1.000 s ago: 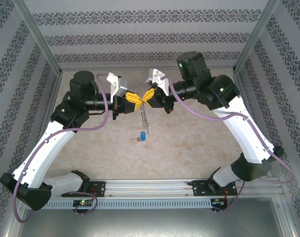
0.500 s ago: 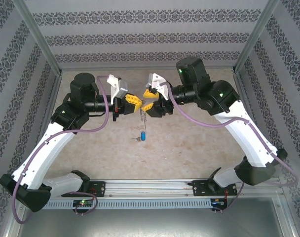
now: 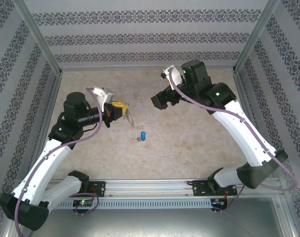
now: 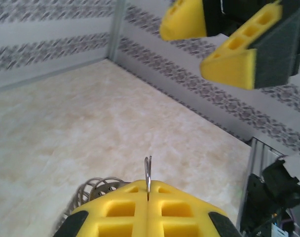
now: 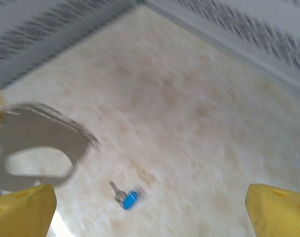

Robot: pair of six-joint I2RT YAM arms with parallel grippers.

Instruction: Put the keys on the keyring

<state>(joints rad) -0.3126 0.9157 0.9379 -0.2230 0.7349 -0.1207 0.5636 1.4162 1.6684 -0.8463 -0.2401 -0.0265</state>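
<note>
Both arms drew apart: left end effector (image 4: 148, 198) clamps what looks like the keyring (image 4: 148, 171); right end effector (image 5: 150, 210) stands wide.

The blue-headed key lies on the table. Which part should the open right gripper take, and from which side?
Probably the blue plastic head, from above, jaws closing across its width. The key lies flat on the table, so a side approach finds no edge; the head is its widest part, and the silver blade is left free for threading.

Tiny blue-headed key (image 3: 143, 136) lying on table (image 3: 199, 143), grey keyring (image 3: 128, 117) held aloft nearby
</note>
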